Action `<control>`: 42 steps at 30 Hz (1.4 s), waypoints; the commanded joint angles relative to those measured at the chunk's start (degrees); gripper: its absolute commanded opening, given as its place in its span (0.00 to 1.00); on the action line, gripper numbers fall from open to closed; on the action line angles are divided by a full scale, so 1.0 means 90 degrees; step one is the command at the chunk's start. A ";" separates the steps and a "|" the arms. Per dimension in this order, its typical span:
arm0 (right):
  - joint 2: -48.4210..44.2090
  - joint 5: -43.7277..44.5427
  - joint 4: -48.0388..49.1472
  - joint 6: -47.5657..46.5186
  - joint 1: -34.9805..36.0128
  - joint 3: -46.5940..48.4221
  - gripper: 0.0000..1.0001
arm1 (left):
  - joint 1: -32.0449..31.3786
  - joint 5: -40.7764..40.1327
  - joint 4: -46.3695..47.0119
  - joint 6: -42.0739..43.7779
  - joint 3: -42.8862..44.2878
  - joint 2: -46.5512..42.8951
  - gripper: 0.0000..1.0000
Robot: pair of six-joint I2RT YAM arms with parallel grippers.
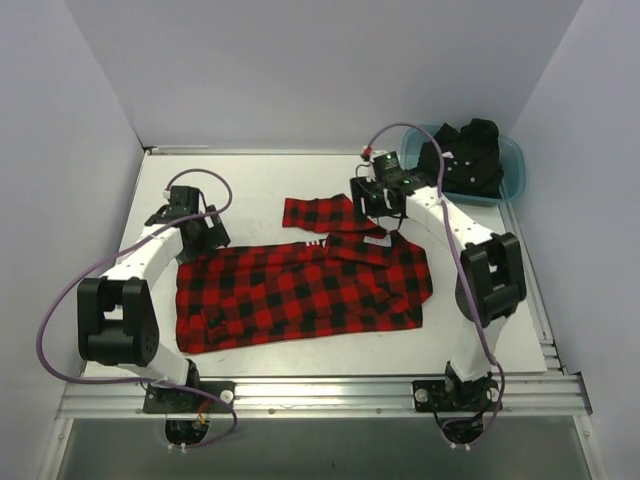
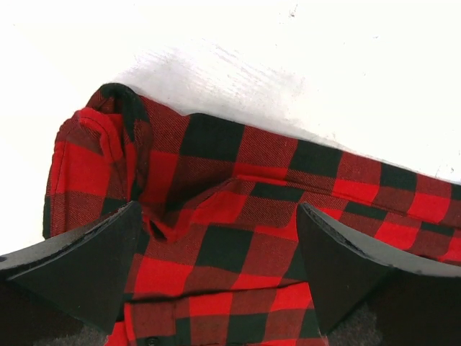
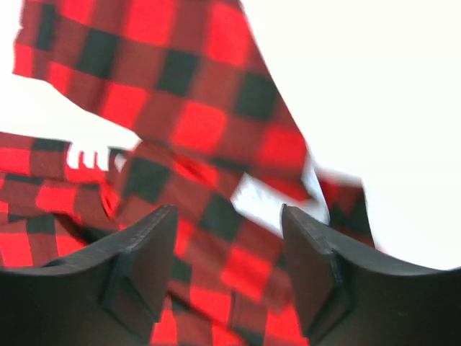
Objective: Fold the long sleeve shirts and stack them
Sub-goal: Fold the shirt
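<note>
The red-and-black check flannel shirt (image 1: 300, 290) lies spread flat across the middle of the table, with one sleeve (image 1: 318, 212) reaching toward the back. My left gripper (image 1: 206, 238) hovers over the shirt's back-left corner. In the left wrist view it (image 2: 216, 245) stands open above the flannel (image 2: 238, 187) with nothing clamped. My right gripper (image 1: 372, 205) is over the collar and sleeve area. In the blurred right wrist view it (image 3: 227, 238) has its jaws apart above the cloth (image 3: 202, 122), near a white label (image 3: 86, 155). The black shirt (image 1: 468, 152) sits bunched in the tub.
A teal plastic tub (image 1: 514, 168) stands at the back right corner. White walls close in the table on the left, back and right. A metal rail (image 1: 320, 392) runs along the near edge by the arm bases.
</note>
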 commanded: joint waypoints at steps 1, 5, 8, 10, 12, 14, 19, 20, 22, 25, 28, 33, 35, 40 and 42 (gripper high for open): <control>0.0539 -0.0086 0.0038 -0.1268 0.0587 0.0904 0.62 | -0.0010 0.0076 0.0220 0.0269 0.0198 -0.0081 0.97; 0.1426 0.0099 -0.0001 -0.2156 0.1174 0.1773 0.67 | -0.0010 -0.0120 0.0191 0.0494 0.0012 -0.0237 0.98; 0.2041 0.0343 -0.0089 -0.2411 0.1526 0.2428 0.67 | -0.0010 -0.0129 0.0161 0.0553 0.0061 -0.0276 0.97; 0.2326 0.0422 -0.0099 -0.2479 0.1644 0.2701 0.67 | -0.0010 -0.0090 0.0151 0.0563 0.0158 -0.0286 0.98; 0.2678 0.0413 -0.0109 -0.2450 0.1771 0.3082 0.67 | -0.0010 -0.0110 0.0151 0.0563 0.0207 -0.0276 0.97; 0.3019 0.0451 -0.0109 -0.2441 0.1840 0.3394 0.66 | -0.0001 -0.0149 0.0151 0.0582 0.0227 -0.0257 0.97; 0.3518 0.0686 -0.0148 -0.2441 0.2035 0.3864 0.65 | -0.0001 -0.0110 0.0151 0.0573 0.0237 -0.0267 0.98; 0.3645 0.0686 -0.0138 -0.2412 0.2035 0.3913 0.64 | 0.0009 -0.0100 0.0142 0.0573 0.0246 -0.0257 0.98; 0.3772 0.0879 -0.0148 -0.2334 0.2035 0.4108 0.64 | 0.0009 -0.0100 0.0161 0.0563 0.0237 -0.0276 0.97; 0.3997 0.0940 -0.0168 -0.2187 0.2035 0.4304 0.64 | 0.0009 -0.0110 0.0161 0.0563 0.0237 -0.0277 0.97; 0.4241 0.0921 -0.0236 -0.2050 0.2016 0.4489 0.61 | 0.0009 -0.0090 0.0161 0.0553 0.0237 -0.0267 0.98; 0.4505 0.0813 -0.0665 -0.2021 0.2016 0.5007 0.52 | 0.0019 -0.0100 0.0161 0.0553 0.0246 -0.0267 0.97; 0.4554 0.0764 -0.0743 -0.2021 0.1967 0.5085 0.39 | 0.0019 -0.0100 0.0161 0.0553 0.0246 -0.0257 0.98; 0.4486 0.0617 -0.0773 -0.2030 0.1870 0.5027 0.00 | 0.0009 -0.0119 0.0151 0.0553 0.0237 -0.0257 0.97; 0.4369 0.0666 -0.0783 -0.2069 0.1869 0.4910 0.00 | 0.0009 -0.0120 0.0151 0.0553 0.0247 -0.0257 0.97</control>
